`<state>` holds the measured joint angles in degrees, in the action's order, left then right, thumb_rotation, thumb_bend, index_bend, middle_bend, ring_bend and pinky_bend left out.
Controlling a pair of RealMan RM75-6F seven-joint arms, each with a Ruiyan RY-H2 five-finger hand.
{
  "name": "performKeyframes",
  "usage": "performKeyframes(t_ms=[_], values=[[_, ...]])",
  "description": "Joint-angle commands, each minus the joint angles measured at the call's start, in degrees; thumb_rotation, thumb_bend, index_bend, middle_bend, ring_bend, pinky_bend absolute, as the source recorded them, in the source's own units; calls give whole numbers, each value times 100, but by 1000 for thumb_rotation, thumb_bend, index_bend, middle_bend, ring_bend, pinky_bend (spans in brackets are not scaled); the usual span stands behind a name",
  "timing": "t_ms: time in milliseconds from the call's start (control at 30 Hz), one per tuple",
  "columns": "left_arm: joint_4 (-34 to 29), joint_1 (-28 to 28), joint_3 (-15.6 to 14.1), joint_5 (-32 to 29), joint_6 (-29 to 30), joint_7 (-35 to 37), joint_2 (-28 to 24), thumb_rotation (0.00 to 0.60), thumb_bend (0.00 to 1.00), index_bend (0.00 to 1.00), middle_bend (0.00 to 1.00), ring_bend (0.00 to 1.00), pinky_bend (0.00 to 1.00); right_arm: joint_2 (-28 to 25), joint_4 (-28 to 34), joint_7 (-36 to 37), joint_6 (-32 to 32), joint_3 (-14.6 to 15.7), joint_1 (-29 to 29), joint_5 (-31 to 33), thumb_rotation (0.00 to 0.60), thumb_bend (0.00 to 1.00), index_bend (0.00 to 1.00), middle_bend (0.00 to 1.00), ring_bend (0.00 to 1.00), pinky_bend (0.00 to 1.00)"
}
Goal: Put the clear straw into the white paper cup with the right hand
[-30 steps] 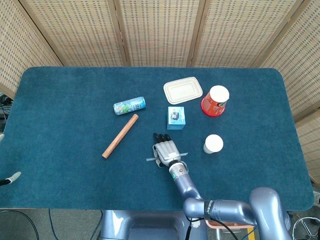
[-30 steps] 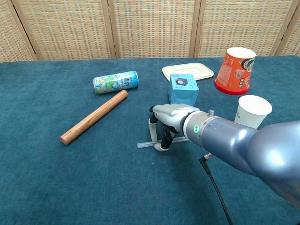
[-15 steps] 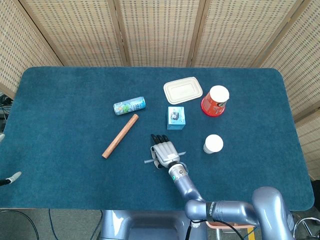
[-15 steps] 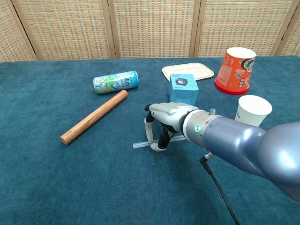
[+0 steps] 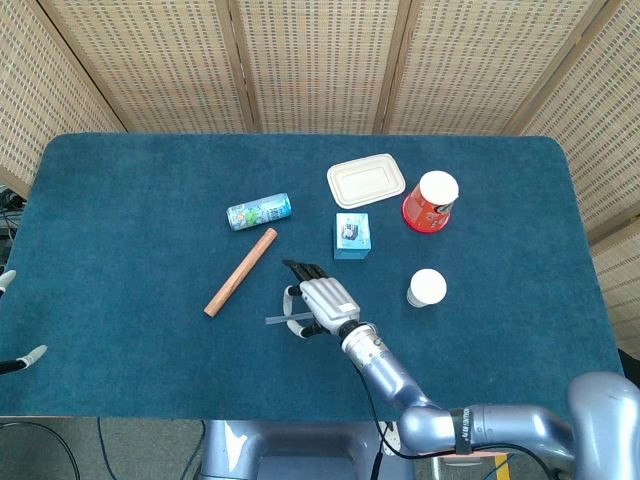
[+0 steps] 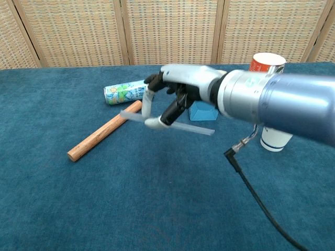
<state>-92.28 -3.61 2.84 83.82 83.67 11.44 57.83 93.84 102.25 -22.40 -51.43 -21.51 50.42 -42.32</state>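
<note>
My right hand (image 5: 317,304) (image 6: 178,94) pinches the clear straw (image 5: 277,320) (image 6: 194,128) between thumb and fingers and holds it above the cloth, nearly level. In the chest view the straw sticks out on both sides of the hand. The white paper cup (image 5: 427,288) (image 6: 273,139) stands upright to the right of the hand, apart from it; the forearm hides its upper part in the chest view. Only two pale tips (image 5: 22,356) at the left edge of the head view show where my left hand is.
A wooden rod (image 5: 241,271) (image 6: 102,133) lies left of the hand, a drink can (image 5: 259,211) (image 6: 121,92) behind it. A blue box (image 5: 352,236), a pale tray (image 5: 366,180) and a red cup (image 5: 431,201) (image 6: 267,60) stand behind the paper cup. A black cable (image 6: 261,206) trails below the arm.
The right hand has lifted the straw off the cloth and carried it up and to the left. Before, it was pressing down on the straw on the table.
</note>
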Motion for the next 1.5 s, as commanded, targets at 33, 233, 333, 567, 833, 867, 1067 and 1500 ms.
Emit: performKeyframes(t_ms=[33, 233, 333, 567, 833, 867, 1067, 1500], values=[[-14, 8, -6, 20, 26, -21, 4, 600, 147, 0, 0, 0, 0, -852, 758, 876, 196, -574, -406, 38, 600, 509, 667, 10, 0, 0], [-43, 20, -23, 61, 69, -95, 25, 600, 147, 0, 0, 0, 0, -1770, 1090, 1972, 495, -1092, -889, 482, 600, 511, 667, 10, 0, 0], [-60, 23, -33, 81, 81, -139, 38, 600, 148, 0, 0, 0, 0, -2155, 995, 2693, 896, -1306, -1185, 567, 600, 510, 667, 10, 0, 0], [-83, 8, -46, 89, 58, -241, 64, 600, 147, 0, 0, 0, 0, -2450, 461, 3803, 1615, -1470, -1635, 356, 600, 510, 667, 14, 0, 0], [-87, -11, -33, 34, 20, -322, 93, 600, 147, 0, 0, 0, 0, -2201, -331, 4656, 2104, -1436, -1844, -279, 600, 510, 667, 16, 0, 0], [-88, -11, -30, 28, 21, -327, 94, 600, 147, 0, 0, 0, 0, -2147, -451, 4761, 2141, -1429, -1854, -360, 600, 510, 667, 16, 0, 0], [-90, -21, -25, 1, -2, -354, 104, 600, 147, 0, 0, 0, 0, -1964, -892, 5143, 2299, -1373, -1858, -740, 600, 510, 667, 17, 0, 0], [-93, -29, -20, -31, -24, -358, 103, 600, 147, 0, 0, 0, 0, -1717, -1448, 5696, 2469, -1223, -1809, -1303, 600, 510, 667, 17, 0, 0]])
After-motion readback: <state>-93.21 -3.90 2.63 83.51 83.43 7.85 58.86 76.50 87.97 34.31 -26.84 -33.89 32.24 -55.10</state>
